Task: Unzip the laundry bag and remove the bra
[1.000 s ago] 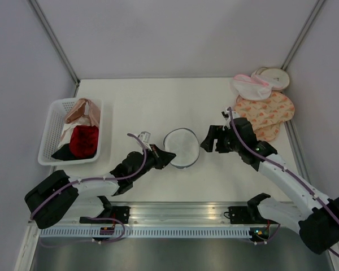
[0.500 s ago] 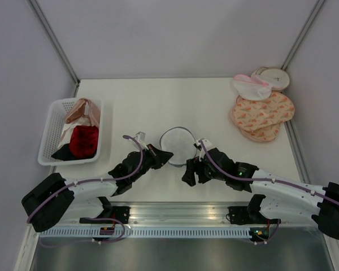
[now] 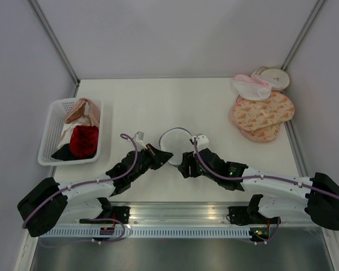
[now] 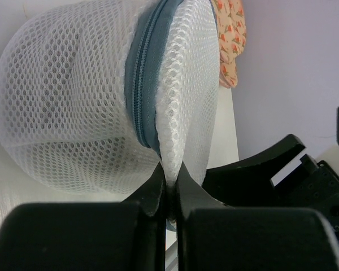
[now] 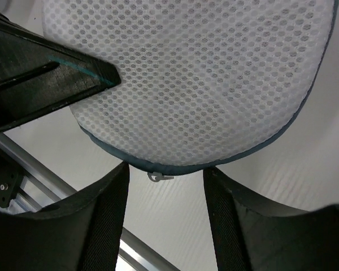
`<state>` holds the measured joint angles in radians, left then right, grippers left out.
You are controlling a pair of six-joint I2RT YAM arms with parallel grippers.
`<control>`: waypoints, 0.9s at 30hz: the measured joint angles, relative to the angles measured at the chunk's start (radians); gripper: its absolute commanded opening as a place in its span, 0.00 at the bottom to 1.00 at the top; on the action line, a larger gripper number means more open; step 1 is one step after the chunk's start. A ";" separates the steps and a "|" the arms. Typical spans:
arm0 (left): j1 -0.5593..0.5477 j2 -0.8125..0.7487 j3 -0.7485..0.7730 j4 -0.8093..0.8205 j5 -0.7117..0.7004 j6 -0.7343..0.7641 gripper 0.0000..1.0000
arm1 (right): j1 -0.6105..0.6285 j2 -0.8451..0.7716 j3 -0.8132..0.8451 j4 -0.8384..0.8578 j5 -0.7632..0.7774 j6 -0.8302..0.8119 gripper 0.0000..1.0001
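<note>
Left hand [image 3: 165, 158] closed, fingers [image 4: 155, 189] pinching the bag's [image 3: 174, 141] mesh edge right beside the zip [image 4: 140, 84]. Bag [image 4: 73, 113] sits on the tabletop [image 3: 158, 101] straight ahead of this hand, drum on its side in the wrist view, blue-grey zip band running away from the fingertips, shut along the part in view. Bra [image 4: 52, 93] only a dim grey patch through the mesh, ahead-left of the pinch, shape not readable

Right hand [image 3: 185, 167] open, fingers [image 5: 104, 214] spread wide at the bag's near rim. Bag [image 5: 186, 73] fills the view just beyond the fingertips. Small zip pull [image 5: 158, 177] hangs off the rim between the two fingers, touching neither. Left hand's dark finger [image 5: 51, 84] shows up-left of the right hand, against the mesh

The two hands are close together, bag just beyond both

Basket [image 3: 51, 121] with red garment [image 3: 83, 140] and pink garment [image 3: 82, 110] well off to the left hand's left. Peach rounds [image 3: 263, 113] and pink-trim pouch [image 3: 250, 86] far ahead-right of the right hand
</note>
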<state>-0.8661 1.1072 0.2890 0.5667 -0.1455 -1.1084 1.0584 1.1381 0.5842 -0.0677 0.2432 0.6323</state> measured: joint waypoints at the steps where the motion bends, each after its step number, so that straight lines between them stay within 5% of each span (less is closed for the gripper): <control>1: 0.000 0.000 0.000 -0.003 0.001 -0.001 0.02 | 0.000 0.000 0.005 0.002 0.010 -0.004 0.53; 6: 0.001 0.000 -0.001 -0.003 0.000 -0.003 0.02 | 0.000 0.000 0.013 -0.003 0.028 -0.006 0.18; 14: 0.000 -0.025 -0.010 -0.014 0.008 -0.004 0.02 | 0.001 0.000 0.015 -0.027 0.014 0.003 0.00; 27: 0.039 -0.063 0.039 -0.150 0.104 0.100 0.02 | 0.007 -0.016 0.119 -0.237 0.001 0.000 0.04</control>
<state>-0.8268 1.0439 0.3275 0.4171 -0.0418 -1.0084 1.0653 1.1217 0.7036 -0.3042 0.2440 0.6323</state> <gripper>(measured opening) 0.048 0.148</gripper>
